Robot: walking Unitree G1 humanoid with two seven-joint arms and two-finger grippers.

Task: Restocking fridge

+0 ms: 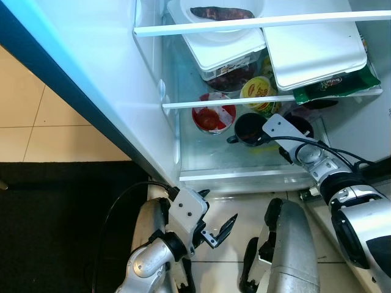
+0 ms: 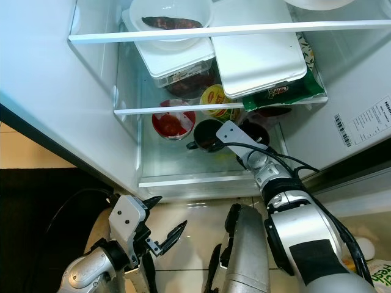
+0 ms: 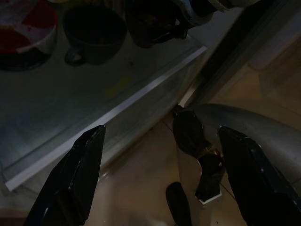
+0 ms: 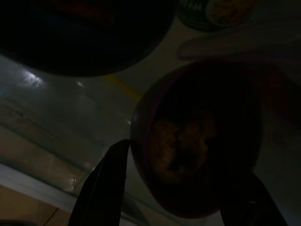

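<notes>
The fridge stands open before me. My right arm (image 1: 311, 159) reaches onto the bottom glass shelf (image 1: 244, 174). In the right wrist view, my right gripper (image 4: 183, 165) has one finger outside and one inside a dark purple bowl (image 4: 197, 141) with food in it, touching its rim. That bowl (image 1: 302, 125) rests on the shelf beside a dark mug (image 1: 247, 129). My left gripper (image 1: 217, 210) hangs open and empty, low over the tiled floor in front of the fridge.
A red tub (image 1: 212, 117), a yellow tub (image 1: 256, 90) and a green packet (image 1: 336, 82) sit deeper in. White containers (image 1: 226, 43) fill the shelf above. The open door (image 1: 79, 67) stands at left, over a black mat (image 1: 55, 226).
</notes>
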